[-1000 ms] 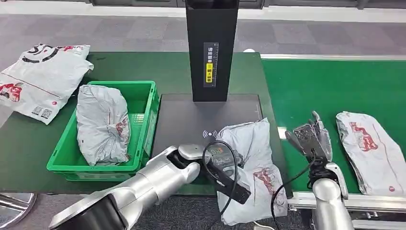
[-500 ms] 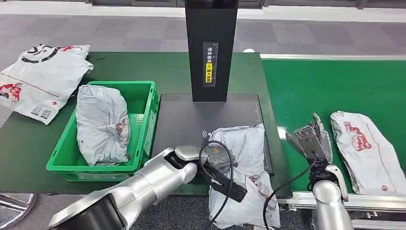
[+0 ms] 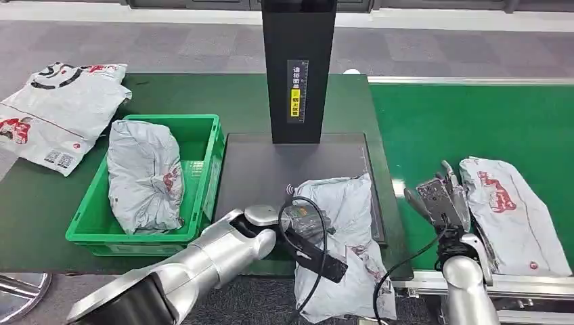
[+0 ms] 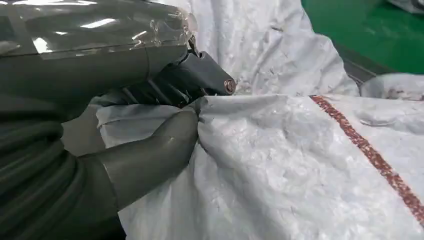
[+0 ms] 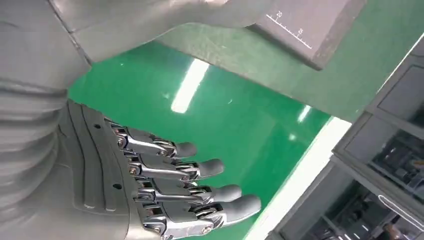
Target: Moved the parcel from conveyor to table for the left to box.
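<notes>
On the far left of the tabletop lies a flat printed mailer bag, and just right of it a green crate holds a crumpled grey parcel. That crate is where the task's parcel is meant to end up, and it sits well to the left of the parcel in hand.

Next comes the left hand, reaching in from below over the dark scale pad that lies in front of the black scanner post. Its fingers and thumb are closed on a fold of the grey parcel; the left wrist view shows the plastic pinched tight between them. This parcel lies partly on the scale pad and partly draped over the near edge of the tabletop, its long axis running from the pad toward the robot. The pinch is at the parcel's left edge, so the bulk of the bag trails to the right of the fingers, away from the crate. I judge that a carry to the crate would drag that mass across the pad, with the hanging end free to swing.

Further right, the right hand hovers above the green conveyor belt, fingers spread apart and holding nothing. Just beside it to the right rests another grey parcel, lying crosswise on the belt.
</notes>
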